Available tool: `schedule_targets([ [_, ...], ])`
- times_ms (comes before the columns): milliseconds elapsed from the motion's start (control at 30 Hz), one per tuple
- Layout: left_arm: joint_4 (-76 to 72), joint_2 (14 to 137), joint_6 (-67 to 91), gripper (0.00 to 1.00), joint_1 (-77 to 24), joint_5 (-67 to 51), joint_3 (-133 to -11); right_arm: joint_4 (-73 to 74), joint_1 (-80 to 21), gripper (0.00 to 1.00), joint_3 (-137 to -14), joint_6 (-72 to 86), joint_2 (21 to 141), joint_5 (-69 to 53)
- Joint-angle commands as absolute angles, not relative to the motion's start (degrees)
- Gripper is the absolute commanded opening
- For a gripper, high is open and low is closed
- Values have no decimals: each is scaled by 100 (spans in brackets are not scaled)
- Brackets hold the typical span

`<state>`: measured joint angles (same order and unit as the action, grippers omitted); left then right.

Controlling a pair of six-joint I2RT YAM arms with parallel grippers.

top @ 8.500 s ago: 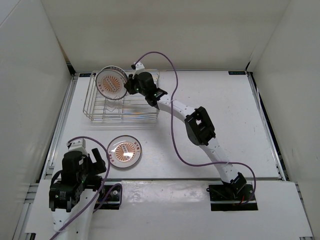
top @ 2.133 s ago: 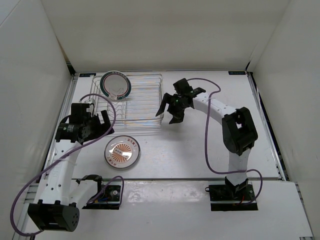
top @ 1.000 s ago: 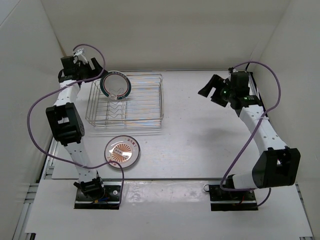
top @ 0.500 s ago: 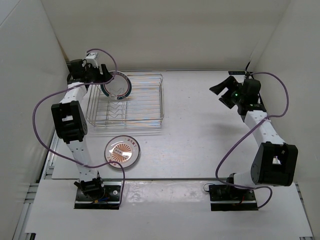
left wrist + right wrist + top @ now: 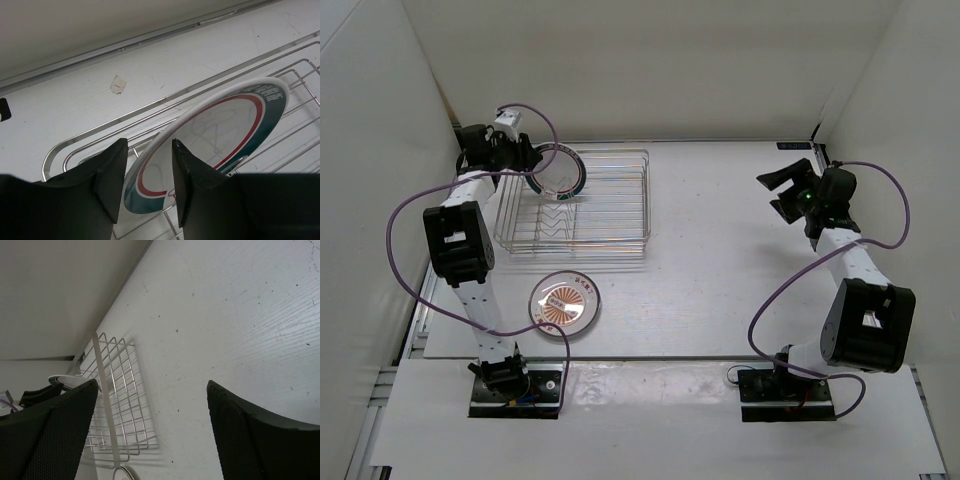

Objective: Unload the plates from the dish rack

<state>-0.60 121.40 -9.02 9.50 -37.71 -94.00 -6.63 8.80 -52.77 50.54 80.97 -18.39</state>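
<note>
Teal-rimmed plate (image 5: 558,172) is the only one I can see in the dish rack (image 5: 610,215). It's standing on edge in the tines at the rack's far-left end, right by the table's (image 5: 720,280) far-left corner. White face, dark teal band w/ a thin red line inside it, plus some print on the rim that's too small to read.

Left gripper (image 5: 150,144) is parted w/ a finger on each side of the plate's rim, not clamped down afaict. Imo the step here is pinch + lift. I'd get deeper over the rim before closing so it's not a fingertip-only hold, then pull out along the tines, bc tilting would prob snag the wire or drag the whole rack.

A stack of orange sunburst plates (image 5: 566,301) lies flat toward the table's near-left corner, so beside that looks like the drop spot. Right gripper (image 5: 782,190) hangs wide open, holding nothing, over by the right edge, well apart from the rack.
</note>
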Motion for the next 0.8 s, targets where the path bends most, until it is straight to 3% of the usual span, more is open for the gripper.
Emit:
schedule_targets([
  [0, -175, 11699, -765, 50, 870, -4236, -9167, -923, 923, 90, -5370, 5168, 8182, -1951],
  [100, -290, 11663, -703, 37, 922, -4376, -9158, -905, 931, 90, -5396, 5203, 8200, -1987],
  [267, -879, 11698, -97, 26, 1063, -4684, -9307, -739, 932, 90, -5502, 5124, 8200, -2083],
  [500, -1221, 11777, 220, 2, 1212, -4877, -9729, -501, 932, 90, -5537, 5019, 8034, -2136],
  [767, -1704, 11575, 773, 0, 1301, -4597, -10221, -264, 897, 90, -5493, 4843, 7735, -2241],
])
